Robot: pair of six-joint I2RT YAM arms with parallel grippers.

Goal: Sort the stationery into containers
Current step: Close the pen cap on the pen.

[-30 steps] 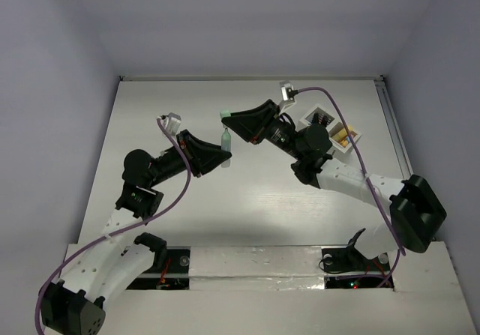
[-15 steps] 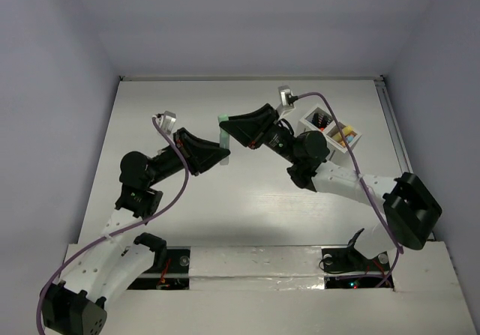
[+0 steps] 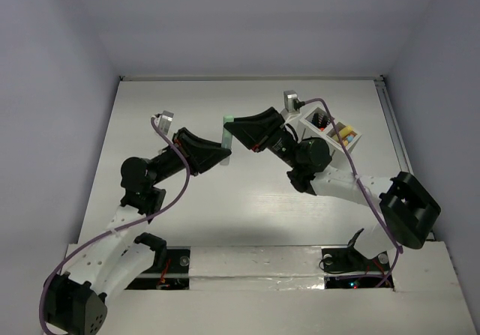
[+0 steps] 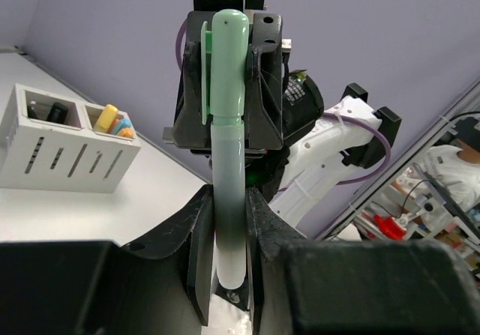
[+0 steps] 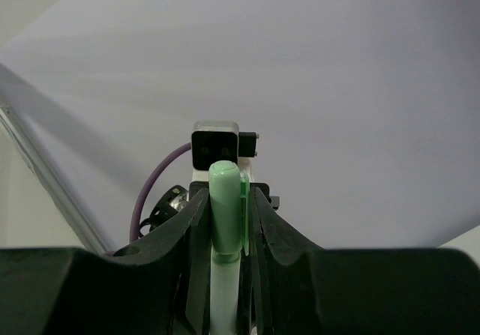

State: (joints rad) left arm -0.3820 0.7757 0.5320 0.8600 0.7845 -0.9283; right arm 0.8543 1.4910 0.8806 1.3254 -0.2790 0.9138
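Observation:
A mint highlighter with a green cap is held in the air between both grippers, above the middle of the table. My left gripper is shut on its pale body. My right gripper is shut on its green cap, which also shows in the left wrist view. The white divided box stands at the back right, partly behind my right arm. In the left wrist view the box holds yellow, orange and blue pieces in one compartment and black ones in another.
The white table is walled on three sides. My right arm and its purple cable pass over the box. Both arm bases sit at the near edge.
The highlighter was already held by both grippers a second ago. The left gripper still holds its body, and both grippers have turned slightly.

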